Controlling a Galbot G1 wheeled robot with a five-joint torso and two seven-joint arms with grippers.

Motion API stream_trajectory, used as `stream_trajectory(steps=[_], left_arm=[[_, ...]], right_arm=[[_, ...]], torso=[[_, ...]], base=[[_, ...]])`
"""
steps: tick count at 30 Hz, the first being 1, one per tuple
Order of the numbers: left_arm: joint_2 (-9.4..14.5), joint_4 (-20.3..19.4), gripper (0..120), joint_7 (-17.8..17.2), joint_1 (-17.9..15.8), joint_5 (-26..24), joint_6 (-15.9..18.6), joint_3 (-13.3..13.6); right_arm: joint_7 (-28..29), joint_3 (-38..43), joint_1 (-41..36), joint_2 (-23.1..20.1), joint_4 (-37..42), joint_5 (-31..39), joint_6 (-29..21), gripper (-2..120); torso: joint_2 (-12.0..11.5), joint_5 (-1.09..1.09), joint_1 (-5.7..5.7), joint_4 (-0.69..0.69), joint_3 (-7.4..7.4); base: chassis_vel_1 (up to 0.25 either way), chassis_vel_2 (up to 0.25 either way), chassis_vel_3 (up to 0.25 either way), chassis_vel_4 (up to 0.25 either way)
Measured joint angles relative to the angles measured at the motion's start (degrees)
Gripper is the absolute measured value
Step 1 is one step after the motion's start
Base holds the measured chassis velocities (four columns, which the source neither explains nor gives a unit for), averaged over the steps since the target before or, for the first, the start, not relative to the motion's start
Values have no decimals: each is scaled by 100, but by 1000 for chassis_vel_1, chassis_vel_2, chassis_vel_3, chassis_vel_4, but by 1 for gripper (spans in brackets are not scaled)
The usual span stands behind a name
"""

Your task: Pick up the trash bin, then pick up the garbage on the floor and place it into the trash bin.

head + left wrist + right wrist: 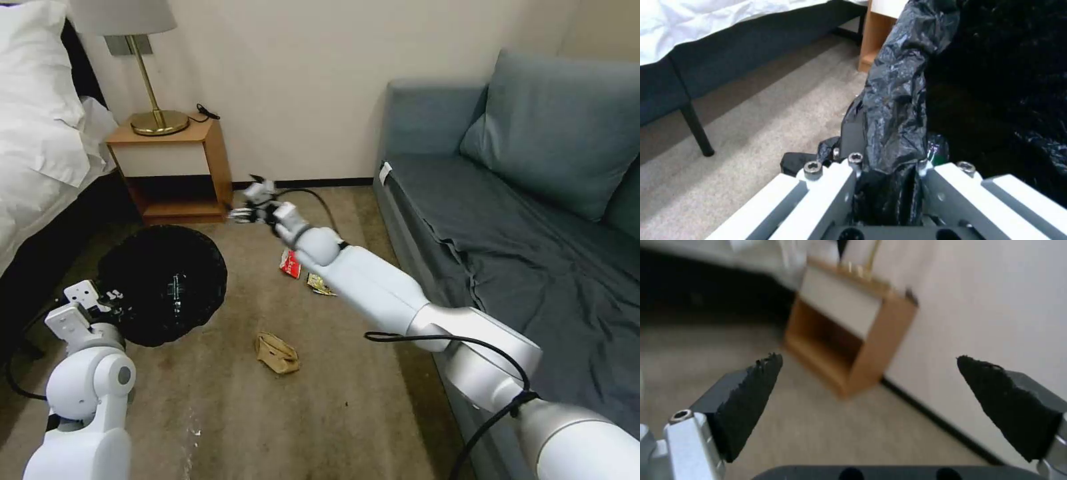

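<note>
The trash bin [163,283], lined with a crinkly black bag, is at the left of the carpet. My left gripper [110,297] is shut on its near rim, and the bag [893,100] is bunched between the jaws. A clear bottle [175,287] lies inside the bin. Three pieces of garbage lie on the carpet: a red-and-white wrapper [289,264], a gold-brown wrapper [320,285] and crumpled brown paper [277,352]. My right gripper [243,210] hangs open and empty beyond the wrappers, near the nightstand; its black pads [751,396] stand wide apart.
A wooden nightstand [177,167] with a brass lamp [157,120] stands against the wall. The bed [40,133] runs along the left and a grey-blue sofa [520,220] along the right. A black cable [320,197] arches from my right gripper back to the arm.
</note>
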Motion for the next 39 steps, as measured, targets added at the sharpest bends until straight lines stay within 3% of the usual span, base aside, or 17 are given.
stream_trajectory(steps=[12,26,39], left_arm=[[-70,-86,1,-71,26,41,47,18],[-154,-288,1,-163,140,81,118,49],[-186,-356,1,-174,200,137,130,99]], right_arm=[[-945,-158,-873,-233,-145,87,-317,100],[-1300,-387,-1776,-178,-152,-173,-173,100],[-1565,-102,-2023,-180,-345,-355,-183,100]], torso=[[0,-1,-1,1,0],[1,-1,0,2,-1],[1,-1,0,1,-1]], base=[[0,0,0,0],[0,0,0,0],[0,0,0,0]])
